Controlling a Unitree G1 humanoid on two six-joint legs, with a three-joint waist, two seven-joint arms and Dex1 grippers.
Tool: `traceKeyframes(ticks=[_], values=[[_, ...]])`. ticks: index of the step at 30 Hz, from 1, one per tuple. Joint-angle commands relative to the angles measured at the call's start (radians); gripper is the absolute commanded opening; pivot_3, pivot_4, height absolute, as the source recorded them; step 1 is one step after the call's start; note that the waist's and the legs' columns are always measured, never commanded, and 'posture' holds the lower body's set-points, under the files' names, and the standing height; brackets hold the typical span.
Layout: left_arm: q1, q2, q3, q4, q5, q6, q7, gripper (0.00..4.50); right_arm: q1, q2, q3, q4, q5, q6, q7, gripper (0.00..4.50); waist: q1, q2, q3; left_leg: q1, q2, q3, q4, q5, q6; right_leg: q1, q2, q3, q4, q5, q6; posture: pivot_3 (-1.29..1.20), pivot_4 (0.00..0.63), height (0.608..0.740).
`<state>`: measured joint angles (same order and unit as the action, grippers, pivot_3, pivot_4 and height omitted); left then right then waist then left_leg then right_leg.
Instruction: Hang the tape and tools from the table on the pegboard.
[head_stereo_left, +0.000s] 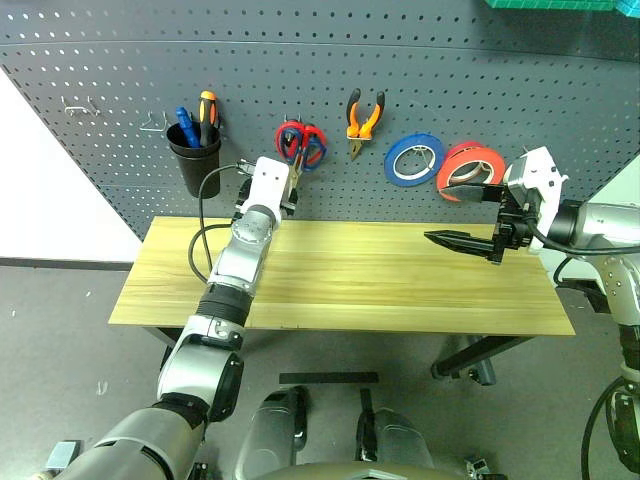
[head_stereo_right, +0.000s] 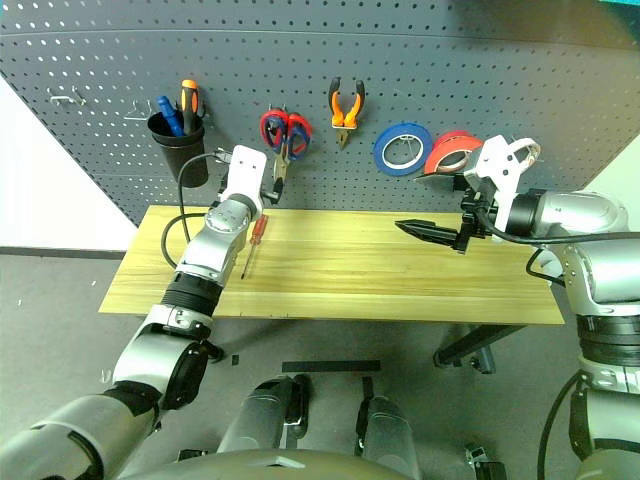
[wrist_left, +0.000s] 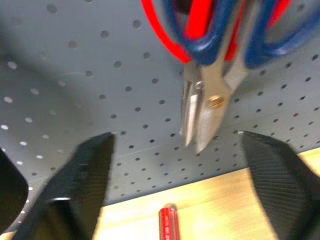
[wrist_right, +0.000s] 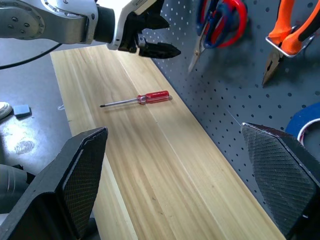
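My left gripper (wrist_left: 176, 136) is open close to the pegboard (head_stereo_left: 450, 80), its fingers on either side of the steel blades of the scissors (wrist_left: 202, 110) without touching them. The dark-handled scissors hang on a hook, overlapping a red-handled pair. The orange-and-black pliers (head_stereo_left: 365, 118) hang to their right. A slim red-handled screwdriver (head_stereo_right: 252, 240) lies on the table (head_stereo_left: 400, 290) under my left wrist. Over the table's right part my right gripper (head_stereo_left: 435, 213) is open and holds nothing. A small whitish ring (head_stereo_right: 522, 150), probably the tape, shows at the pegboard behind my right hand.
A black cup (head_stereo_left: 193, 150) with a blue and an orange screwdriver hangs at the left of the pegboard. A blue roll (head_stereo_left: 413, 160) and a red-orange roll (head_stereo_left: 470, 168) hang at the right. Bare metal hooks (head_stereo_left: 80, 105) sit at the far left.
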<state>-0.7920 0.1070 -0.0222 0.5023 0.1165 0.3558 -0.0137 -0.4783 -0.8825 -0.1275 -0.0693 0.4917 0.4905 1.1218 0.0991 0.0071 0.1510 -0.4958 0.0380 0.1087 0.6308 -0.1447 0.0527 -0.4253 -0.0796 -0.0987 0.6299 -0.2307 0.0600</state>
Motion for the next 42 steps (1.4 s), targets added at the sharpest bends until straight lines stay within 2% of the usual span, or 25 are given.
traceKeyframes(ticks=[1,5,9,13,18,23,29,34,39,42], values=[[0.01,0.016,0.004,-0.139,-0.025,0.077,-0.047,4.49,0.002,-0.005,-0.021,-0.029,0.003,-0.014,-0.006,4.5,-0.001,0.0,0.0,0.0,0.0,0.0,0.0,0.0,0.0,0.0,0.0,0.0,0.0,0.0,0.0,0.13,0.075,0.732],[0.112,0.095,0.015,-0.34,-0.07,0.198,-0.171,4.49,0.017,0.007,0.004,-0.086,0.02,0.026,-0.017,4.5,-0.009,0.0,0.0,0.001,0.0,0.0,-0.001,0.0,0.0,0.0,0.0,0.0,0.0,0.0,0.0,0.14,0.085,0.732],[0.192,0.18,0.023,-0.434,-0.138,0.299,-0.3,4.49,0.003,0.057,0.034,-0.106,0.069,0.129,-0.048,4.5,-0.007,0.0,0.0,0.001,0.002,0.001,0.0,0.0,0.0,0.0,0.001,0.0,0.001,-0.001,-0.001,0.17,0.095,0.732],[0.215,0.232,0.02,-0.454,-0.17,0.367,-0.361,4.49,-0.005,0.103,0.113,-0.098,0.038,0.121,-0.036,4.5,0.003,0.0,0.0,0.001,0.002,0.001,0.0,0.0,0.0,-0.002,0.0,-0.001,0.001,-0.001,-0.002,0.19,0.111,0.732],[0.191,0.241,0.015,-0.359,-0.153,0.368,-0.336,4.49,-0.114,0.236,0.201,0.039,-0.01,0.068,-0.047,4.5,0.018,0.0,0.0,0.001,0.002,0.002,-0.002,-0.001,0.0,-0.002,-0.001,0.0,0.0,0.0,-0.001,0.23,0.146,0.732],[0.124,0.229,0.017,-0.2,-0.127,0.378,-0.274,4.49,-0.225,0.336,0.246,0.227,-0.079,-0.012,-0.043,4.5,0.037,-0.002,0.002,0.0,0.002,0.003,-0.004,-0.001,0.0,-0.008,-0.001,0.0,0.0,0.0,-0.002,0.26,0.182,0.732],[0.007,0.191,0.013,0.065,-0.11,0.312,-0.214,4.49,-0.315,0.39,0.277,0.401,-0.135,-0.069,0.011,4.5,0.064,-0.005,0.016,-0.001,0.002,0.005,-0.004,-0.001,0.0,-0.011,-0.001,0.001,0.001,0.0,-0.002,0.28,0.246,0.732],[-0.131,0.149,0.021,0.351,-0.1,0.2,-0.162,4.49,-0.36,0.4,0.279,0.494,-0.163,-0.068,0.04,4.5,0.081,-0.01,0.064,-0.002,0.003,0.006,-0.005,-0.001,0.0,-0.014,-0.002,0.002,0.002,0.002,-0.004,0.28,0.317,0.732],[-0.252,0.11,0.024,0.565,-0.094,0.088,-0.139,4.49,-0.375,0.412,0.271,0.537,-0.181,-0.069,0.041,4.5,0.077,-0.016,0.118,-0.003,0.004,0.007,-0.004,-0.001,0.0,-0.016,-0.003,0.002,0.002,0.002,-0.004,0.27,0.378,0.732],[-0.324,0.092,0.035,0.654,-0.097,0.039,-0.127,4.49,-0.358,0.416,0.264,0.512,-0.178,-0.054,0.029,4.5,0.074,-0.016,0.149,-0.011,0.005,0.008,-0.001,0.0,0.0,-0.018,-0.003,0.002,0.003,0.002,-0.004,0.26,0.411,0.732]])
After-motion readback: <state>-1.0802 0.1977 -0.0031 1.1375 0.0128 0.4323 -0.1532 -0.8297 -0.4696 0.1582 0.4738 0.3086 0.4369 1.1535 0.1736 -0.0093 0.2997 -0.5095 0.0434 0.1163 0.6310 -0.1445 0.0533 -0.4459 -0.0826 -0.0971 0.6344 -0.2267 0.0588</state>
